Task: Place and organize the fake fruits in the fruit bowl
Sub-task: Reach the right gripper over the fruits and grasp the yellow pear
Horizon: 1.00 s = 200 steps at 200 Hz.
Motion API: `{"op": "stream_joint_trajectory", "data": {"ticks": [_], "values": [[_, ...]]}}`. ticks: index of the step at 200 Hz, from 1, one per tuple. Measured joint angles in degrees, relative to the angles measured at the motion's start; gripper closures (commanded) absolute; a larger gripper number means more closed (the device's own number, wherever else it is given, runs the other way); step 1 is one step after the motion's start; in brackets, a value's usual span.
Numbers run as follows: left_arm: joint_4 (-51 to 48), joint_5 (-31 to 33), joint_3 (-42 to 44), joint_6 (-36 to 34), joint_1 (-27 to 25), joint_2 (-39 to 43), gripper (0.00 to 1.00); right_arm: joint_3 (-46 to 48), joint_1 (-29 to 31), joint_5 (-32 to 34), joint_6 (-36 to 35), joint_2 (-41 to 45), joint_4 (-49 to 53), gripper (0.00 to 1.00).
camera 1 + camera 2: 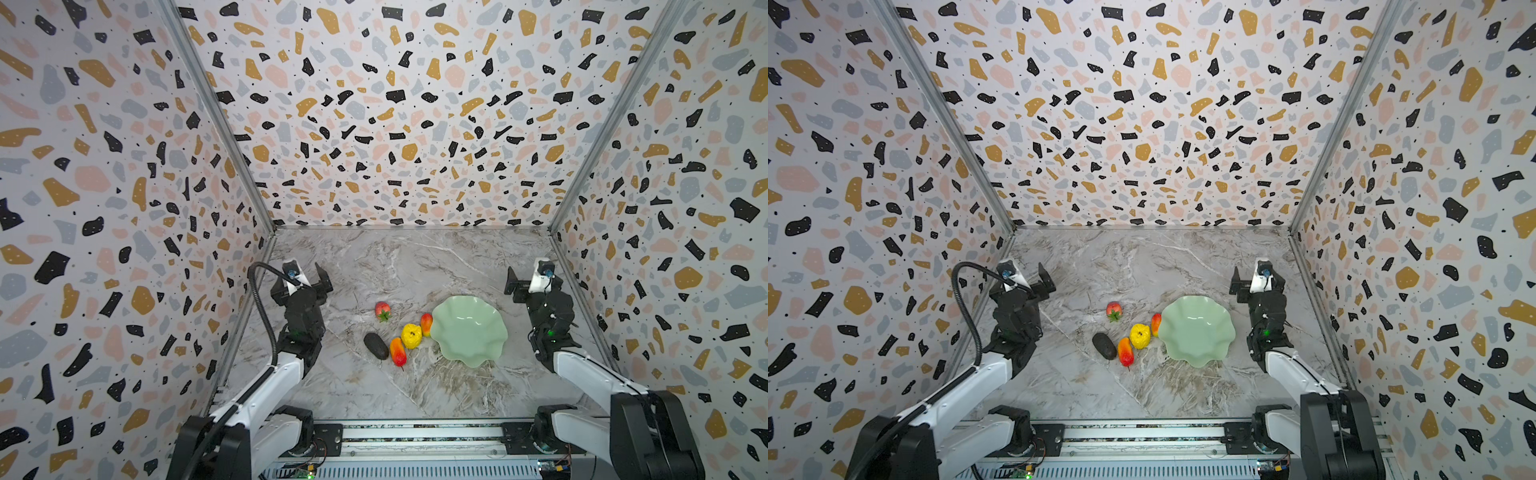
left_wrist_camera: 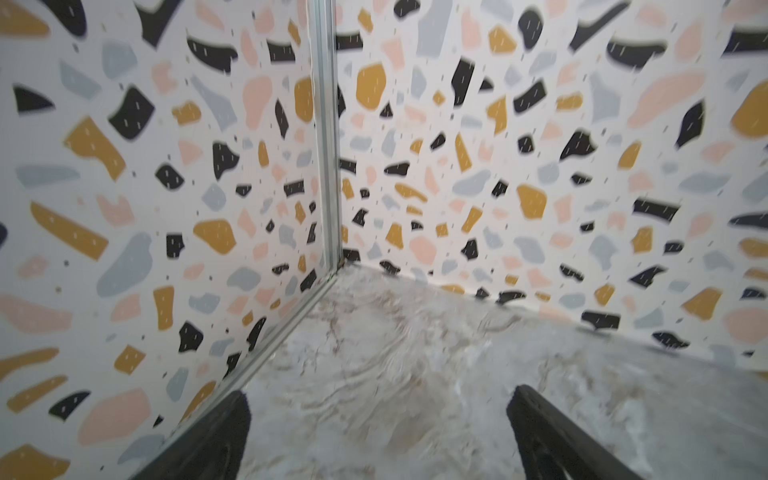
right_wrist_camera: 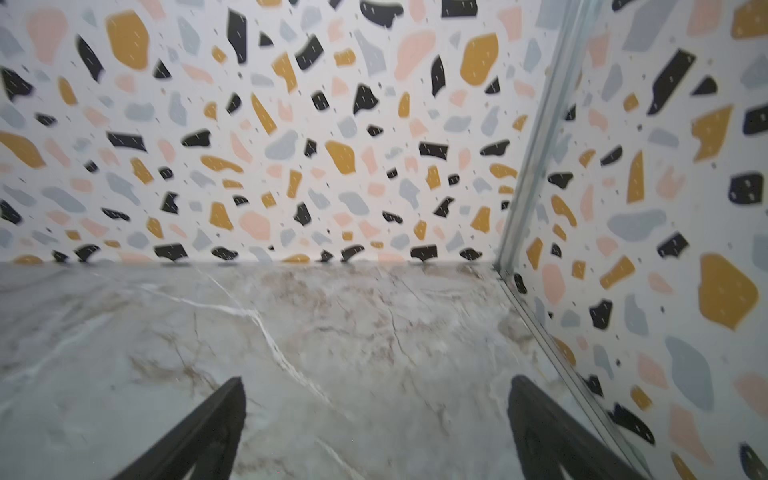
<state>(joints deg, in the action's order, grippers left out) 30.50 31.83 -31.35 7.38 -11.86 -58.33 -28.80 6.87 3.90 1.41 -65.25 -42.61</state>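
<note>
Seen from above, a pale green fruit bowl (image 1: 469,330) with a wavy rim sits empty on a marble table (image 1: 415,266), right of centre and close to the right arm. All five fake fruits lie on the table in a loose cluster just left of the bowl, between it and the left arm. They are a strawberry (image 1: 382,310) farthest back, a lumpy yellow fruit (image 1: 411,336), a red-orange fruit (image 1: 426,324) touching or nearly touching the bowl's rim, a second red-orange fruit (image 1: 397,351) and a dark oval fruit (image 1: 375,345) nearest the left arm. The last two lie with their long axes running roughly front to back, slightly slanted. Both arms rest at the table's sides, pointing toward the back wall and away from the fruit. The left gripper (image 2: 378,395) has its fingers spread wide and holds nothing, with only bare table between them. The right gripper (image 3: 378,381) is equally wide and empty. The left arm looks better placed for the first pick, and would have to swing inward and back toward the cluster.
</note>
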Motion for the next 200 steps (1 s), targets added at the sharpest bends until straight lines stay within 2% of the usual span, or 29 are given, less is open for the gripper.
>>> {"op": "stream_joint_trajectory", "data": {"ticks": [19, 43, 78, 109, 141, 200], "values": [[-13.1, -3.2, -10.6, 1.5, 0.0, -0.6, 0.00, -13.3, 4.3, -4.4, -0.5, -3.2, 10.8, 0.01], [-30.1, -8.2, -21.8, 1.3, 0.0, -5.3, 0.00, -29.3, 13.3, -9.9, -4.1, -11.9, 25.9, 0.01], [-47.0, -12.7, -28.5, -0.4, -0.2, -9.2, 0.00, -41.8, 26.8, -15.0, -12.4, -22.8, 44.8, 0.01], [-54.1, -15.3, -28.5, -2.3, -0.2, -9.2, 0.00, -46.4, 34.8, -17.4, -19.1, -28.4, 58.6, 0.01], [-57.8, -19.4, -28.5, -4.8, -0.2, -9.2, 0.00, -46.8, 37.2, -18.7, -22.6, -29.6, 68.5, 0.01], [-59.1, -24.0, -28.2, -6.9, -0.2, -9.7, 0.00, -46.9, 39.7, -18.7, -23.6, -32.9, 73.8, 0.00]]}}
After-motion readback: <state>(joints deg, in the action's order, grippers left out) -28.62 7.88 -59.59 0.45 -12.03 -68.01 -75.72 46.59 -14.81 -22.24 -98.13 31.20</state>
